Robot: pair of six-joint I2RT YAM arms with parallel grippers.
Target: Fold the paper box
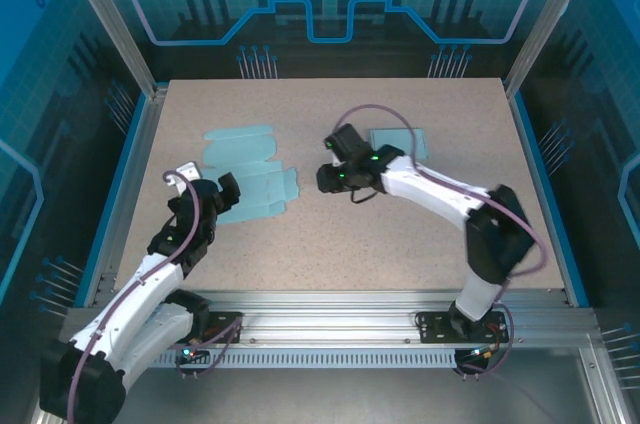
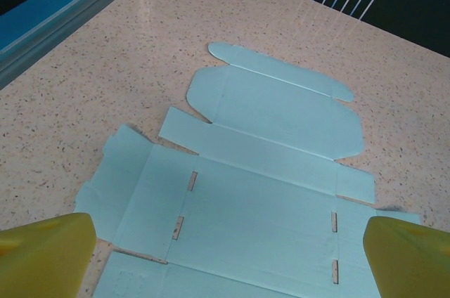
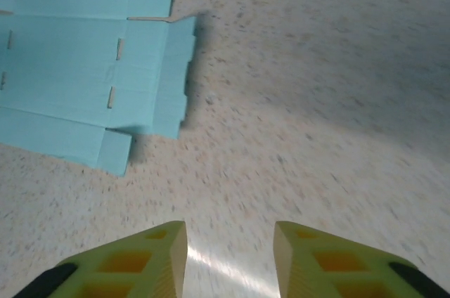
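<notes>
Blue paper box point(image 2: 260, 192) lies lengthwise near-to-far, flap end far | left gripper point(image 2: 228, 245) gaping | right gripper point(image 3: 230, 256) half-parted

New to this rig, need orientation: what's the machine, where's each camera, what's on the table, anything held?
Two robot arms bolted at the table's near edge. The top picture looks down from above and behind: left arm, right arm. The other two come from wrist cameras; the yellow tips are that arm's fingers. A flat unfolded blue box blank lies left of centre; a smaller blue piece lies beside the right arm. Left jaws stand wide open over the blank's edge; right jaws narrower, over bare table. Nothing is held.
</notes>
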